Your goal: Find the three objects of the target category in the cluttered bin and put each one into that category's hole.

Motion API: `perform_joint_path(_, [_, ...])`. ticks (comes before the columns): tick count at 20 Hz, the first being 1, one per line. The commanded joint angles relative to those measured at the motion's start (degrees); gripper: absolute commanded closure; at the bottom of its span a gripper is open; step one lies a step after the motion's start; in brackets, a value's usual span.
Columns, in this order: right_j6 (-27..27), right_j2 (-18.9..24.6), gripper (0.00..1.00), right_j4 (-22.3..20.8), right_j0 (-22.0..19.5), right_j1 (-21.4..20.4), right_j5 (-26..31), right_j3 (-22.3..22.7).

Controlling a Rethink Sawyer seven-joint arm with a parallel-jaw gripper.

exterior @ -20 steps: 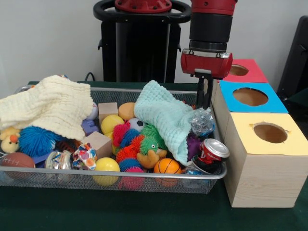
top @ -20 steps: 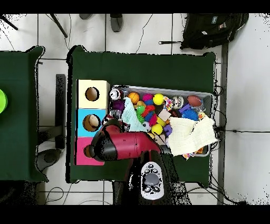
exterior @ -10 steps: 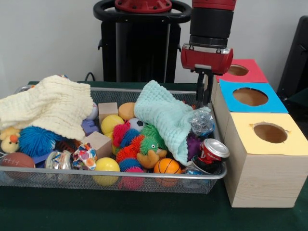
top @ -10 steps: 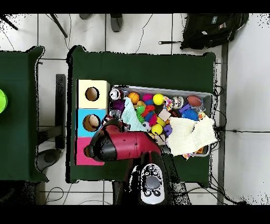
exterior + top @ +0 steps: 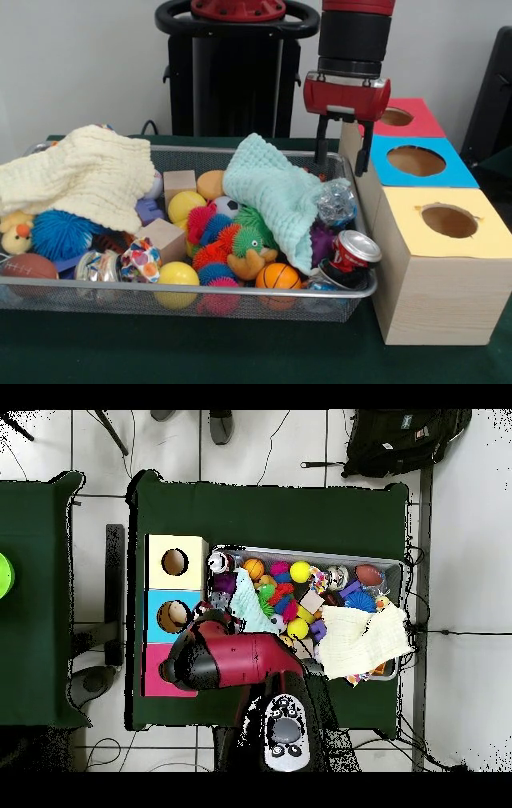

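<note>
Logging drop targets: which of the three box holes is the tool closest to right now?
The blue-topped middle box's hole. The open, empty tool hangs beside its edge nearest the bin; the red hole lies behind it, and the yellow hole is farthest.

We see a red and black gripper (image 5: 345, 152) above a silver mesh bin (image 5: 240, 298). At nine o'clock lies a cream cloth (image 5: 76, 176), at centre a mint-green cloth (image 5: 276, 196). A red can (image 5: 352, 250), an orange basketball (image 5: 278, 277) and a yellow ball (image 5: 177, 274) sit low. At three o'clock the box tops are red (image 5: 404, 118), blue (image 5: 416, 161) and yellow (image 5: 448, 221).
</note>
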Motion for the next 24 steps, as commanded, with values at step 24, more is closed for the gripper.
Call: perform_joint_path(24, [10.4, -4.5, 0.00, 5.8, 1.8, 10.3, -9.9, -4.1])
